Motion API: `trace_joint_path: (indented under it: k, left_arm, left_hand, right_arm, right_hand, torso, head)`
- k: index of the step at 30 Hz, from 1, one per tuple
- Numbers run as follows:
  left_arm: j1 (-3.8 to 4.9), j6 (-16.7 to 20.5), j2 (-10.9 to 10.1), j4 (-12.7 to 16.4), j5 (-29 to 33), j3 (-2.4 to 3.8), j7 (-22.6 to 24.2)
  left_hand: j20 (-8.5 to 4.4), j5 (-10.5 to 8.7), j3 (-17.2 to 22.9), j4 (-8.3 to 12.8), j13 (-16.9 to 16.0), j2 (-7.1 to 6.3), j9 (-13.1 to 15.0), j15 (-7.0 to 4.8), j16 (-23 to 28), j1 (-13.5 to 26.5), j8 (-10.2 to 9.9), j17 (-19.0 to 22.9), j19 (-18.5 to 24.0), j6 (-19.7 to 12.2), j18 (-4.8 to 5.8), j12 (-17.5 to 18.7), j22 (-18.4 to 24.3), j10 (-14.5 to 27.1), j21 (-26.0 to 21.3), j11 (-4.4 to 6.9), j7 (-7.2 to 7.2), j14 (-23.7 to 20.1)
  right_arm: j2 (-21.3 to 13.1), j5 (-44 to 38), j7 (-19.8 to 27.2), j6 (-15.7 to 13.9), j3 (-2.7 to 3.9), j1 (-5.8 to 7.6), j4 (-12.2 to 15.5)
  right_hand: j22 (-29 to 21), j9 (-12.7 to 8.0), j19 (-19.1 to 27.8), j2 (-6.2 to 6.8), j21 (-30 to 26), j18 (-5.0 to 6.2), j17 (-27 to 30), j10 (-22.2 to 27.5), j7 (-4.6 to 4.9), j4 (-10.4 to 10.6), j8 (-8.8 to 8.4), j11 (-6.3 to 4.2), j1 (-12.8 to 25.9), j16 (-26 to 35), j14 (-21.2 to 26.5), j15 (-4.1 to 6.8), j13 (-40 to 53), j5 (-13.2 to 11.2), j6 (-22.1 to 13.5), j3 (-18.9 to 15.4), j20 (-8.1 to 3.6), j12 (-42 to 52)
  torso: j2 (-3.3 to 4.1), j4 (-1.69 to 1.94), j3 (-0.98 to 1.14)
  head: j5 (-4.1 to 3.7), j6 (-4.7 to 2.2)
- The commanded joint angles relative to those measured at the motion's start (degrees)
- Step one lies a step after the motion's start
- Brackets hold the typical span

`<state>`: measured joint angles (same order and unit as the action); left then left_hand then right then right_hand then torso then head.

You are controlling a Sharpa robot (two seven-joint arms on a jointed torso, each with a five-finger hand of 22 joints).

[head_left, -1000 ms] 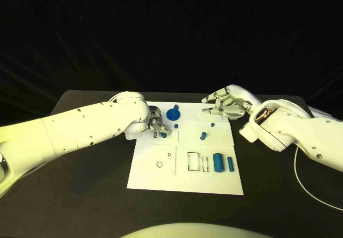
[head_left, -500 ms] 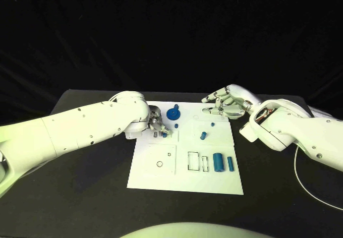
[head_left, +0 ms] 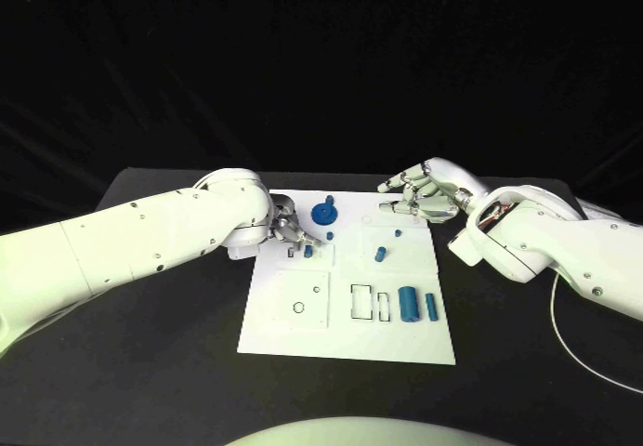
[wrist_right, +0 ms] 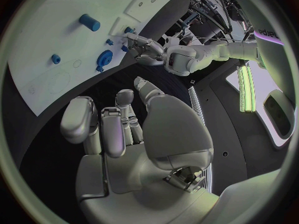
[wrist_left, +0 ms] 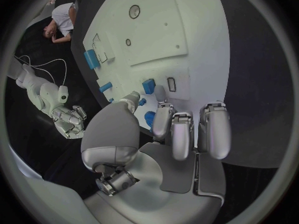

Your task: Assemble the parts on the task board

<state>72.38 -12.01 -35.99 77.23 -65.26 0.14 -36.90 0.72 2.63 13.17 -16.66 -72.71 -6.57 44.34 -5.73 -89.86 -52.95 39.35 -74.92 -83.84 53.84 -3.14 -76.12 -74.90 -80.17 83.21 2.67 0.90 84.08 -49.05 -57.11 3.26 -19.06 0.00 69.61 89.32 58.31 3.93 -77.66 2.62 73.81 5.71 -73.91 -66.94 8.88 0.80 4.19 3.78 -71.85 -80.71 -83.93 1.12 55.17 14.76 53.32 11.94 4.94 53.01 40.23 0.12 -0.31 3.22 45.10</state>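
Left hand (head_left: 290,234) sits low over the upper-left part of the task board (head_left: 308,334), fingertips just above a small blue part (wrist_left: 149,86) on the board surface. Right hand (head_left: 424,197) hovers above the board's far right corner, fingers curled inward, holding nothing. Other blue parts (head_left: 409,304) lie near the right edge on the board.

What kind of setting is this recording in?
Probably a robotics lab test bench: a black table against a dark backdrop, a white task board with outlined slots and small blue parts, and a cable trailing by the right arm.
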Motion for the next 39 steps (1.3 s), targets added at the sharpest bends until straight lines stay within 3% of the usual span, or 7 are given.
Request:
trace_joint_path:
  k: [1, 5, 8, 13, 18, 27, 39]
  left_arm:
    - [0.45, 1.2, -0.4, 0.9, 0.2, 0.68, -0.1]
    - [1.31, 0.3, -1.2, 1.5, 0.9, 1.96, -0.2]
    - [2.9, -2.0, -1.4, 0.6, 1.3, 2.45, -0.3]
    - [5.49, -5.0, -0.2, -3.9, 1.6, 2.72, -0.3]
    - [6.45, -6.3, 2.5, -10.2, 1.7, 2.58, 0.3]
    - [6.54, -8.8, 6.9, -19.4, 1.8, 1.07, 1.8]
    - [4.83, -10.4, 9.3, -24.0, 1.8, -0.23, 4.7]
  left_hand:
    - [-0.33, 0.1, -0.4, 0.0, 0.1, 0.18, 0.1, -0.29, -0.1, 0.4, 0.3, -15.1, -0.7, 0.3, 0.61, 0.1, -4.7, -0.1, 0.0, 0.27, -0.13, 5.9]
    - [-0.32, 0.11, -1.3, 0.1, 0.9, 0.54, 0.1, -0.27, -0.1, -0.2, 0.2, -15.1, -0.5, -0.1, 0.5, 0.7, -4.2, 0.4, -0.3, 0.21, -0.04, 5.9]
    - [0.0, 0.19, -2.4, 0.2, 4.3, 1.4, -0.6, 0.25, -0.1, -1.9, -1.5, -15.1, 0.4, -2.4, 0.15, 3.8, -2.6, 2.9, -1.5, -0.49, 0.84, 5.9]
    - [1.4, 0.26, -3.7, 0.2, 7.0, 2.75, -3.3, 1.8, -0.1, -5.2, -5.5, -15.1, 1.3, -5.8, -0.15, 6.3, -1.1, 5.5, -2.7, -2.35, 3.01, 5.9]
    - [2.18, 0.22, -5.1, 0.1, 7.5, 3.38, -5.2, 2.53, -0.1, -6.7, -7.4, -15.1, 1.6, -6.1, -0.32, 6.6, -0.7, 6.0, -3.2, -3.09, 3.73, 5.9]
    - [2.65, 0.23, -6.1, 0.1, 7.1, 4.28, -6.7, 2.9, -0.1, -7.9, -8.4, -15.1, 1.4, -5.7, -0.27, 6.0, -1.1, 5.9, -3.0, -3.43, 4.05, 5.9]
    - [2.45, 0.24, -7.5, 0.1, 6.0, 5.13, -7.2, 2.52, -0.1, -8.5, -7.5, -15.1, 0.6, -3.3, -0.01, 4.8, -2.4, 4.9, -2.1, -2.89, 3.37, 5.9]
  right_arm:
    - [0.1, 0.0, 0.3, 0.5, 0.0, -0.04, -0.1]
    - [0.1, 0.1, 0.3, 0.5, 0.0, -0.06, -0.1]
    - [0.2, 0.1, 0.3, 0.5, -0.01, -0.08, -0.2]
    - [0.3, 0.1, 0.2, 0.6, -0.02, -0.14, -0.5]
    - [0.6, 0.1, 0.2, 0.6, -0.03, -0.22, -0.6]
    - [0.9, 0.1, 0.3, 0.7, -0.04, -0.41, -0.8]
    - [1.2, 0.1, 0.3, 0.9, -0.04, -0.51, -1.0]
  right_hand:
    - [0.0, 0.1, 0.4, -0.14, -0.3, 0.32, 0.0, 0.3, 0.1, 0.2, 0.33, -0.05, 0.2, 0.3, -2.8, -0.24, 0.0, 0.4, 0.5, -0.1, 0.0, -0.3]
    - [0.0, 0.1, 0.4, -0.14, -0.3, 0.32, 0.0, 0.3, 0.1, 0.2, 0.33, -0.05, 0.2, 0.3, -2.8, -0.24, 0.0, 0.4, 0.5, -0.1, 0.0, -0.3]
    - [0.0, 0.1, 0.4, -0.14, -0.3, 0.32, 0.0, 0.3, 0.1, 0.2, 0.33, -0.05, 0.2, 0.3, -2.8, -0.24, 0.0, 0.4, 0.5, -0.1, 0.0, -0.3]
    - [0.0, 0.1, 0.4, -0.14, -0.3, 0.32, 0.0, 0.3, 0.1, 0.2, 0.33, -0.05, 0.2, 0.3, -2.8, -0.24, 0.0, 0.4, 0.5, -0.1, 0.0, -0.3]
    - [-0.1, 0.1, 0.4, -0.14, -0.3, 0.32, 0.0, 0.3, 0.09, 0.3, 0.32, -0.05, 0.3, 0.3, -2.8, -0.23, -0.1, 0.4, 0.5, -0.1, 0.0, -0.3]
    - [-0.1, 0.1, 0.4, -0.16, -0.3, 0.32, 0.0, 0.3, 0.09, 0.3, 0.32, -0.06, 0.3, 0.3, -2.9, -0.23, -0.1, 0.4, 0.5, -0.1, 0.0, -0.3]
    - [-0.1, 0.1, 0.4, -0.27, -0.3, 0.33, 0.0, 0.3, 0.08, 0.3, 0.31, -0.08, 0.2, 0.3, -2.9, -0.22, -0.1, 0.5, 0.5, -0.1, 0.0, -0.2]
  torso:
    - [-0.01, 0.0, -0.01]
    - [0.02, -0.03, 0.01]
    - [0.02, 0.03, 0.01]
    - [-0.04, 0.11, 0.03]
    - [0.07, 0.01, -0.04]
    - [0.14, -0.09, -0.07]
    - [0.07, -0.04, 0.0]
  head:
    - [0.02, -0.14]
    - [0.02, -0.27]
    - [0.02, -0.34]
    - [0.06, -0.55]
    - [0.45, -0.94]
    - [0.75, -1.01]
    - [0.8, -0.75]
